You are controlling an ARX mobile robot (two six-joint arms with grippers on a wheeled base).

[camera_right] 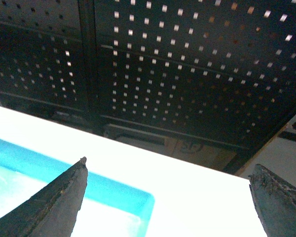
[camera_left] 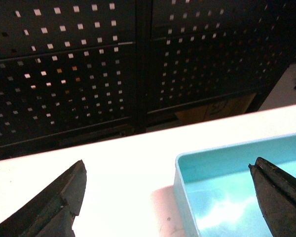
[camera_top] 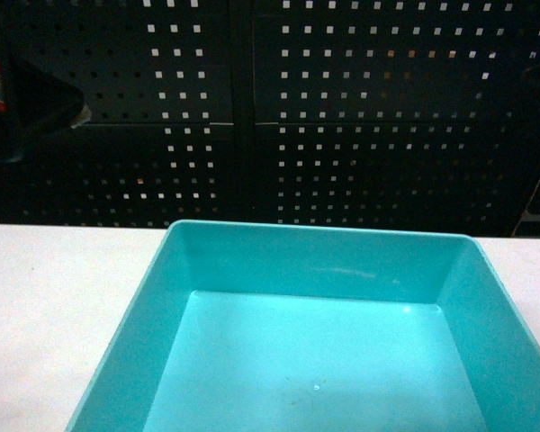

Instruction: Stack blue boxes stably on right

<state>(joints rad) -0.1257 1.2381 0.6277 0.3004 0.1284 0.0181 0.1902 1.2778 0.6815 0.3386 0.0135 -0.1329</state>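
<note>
Jaws on both arms stand spread wide with nothing between them. The left gripper (camera_left: 167, 197) straddles the tub's left wall: its left fingertip hangs over bare white worktop (camera_left: 113, 158), its right fingertip over the tub's inside, so the wall and its near-left rim run between the two pads. The right gripper (camera_right: 167, 197) mirrors this at the other side: its left fingertip hangs over the turquoise tub (camera_right: 128, 197), near that tub's far right corner, and its right fingertip is out over the worktop toward the worktop's right edge.

Only one of the blue boxes shows, a turquoise tub (camera_top: 486, 297) lying open side up and empty, close to the far edge of the worktop and filling the lower middle of the head view. Its far rim runs left to right, parallel to the worktop's far edge, beyond which stands a dark perforated panel (camera_top: 342, 108). I judge the two arms about equally near, one at each short wall. How high either gripper hangs above the rim cannot be told. No second blue box or stack appears in any view.
</note>
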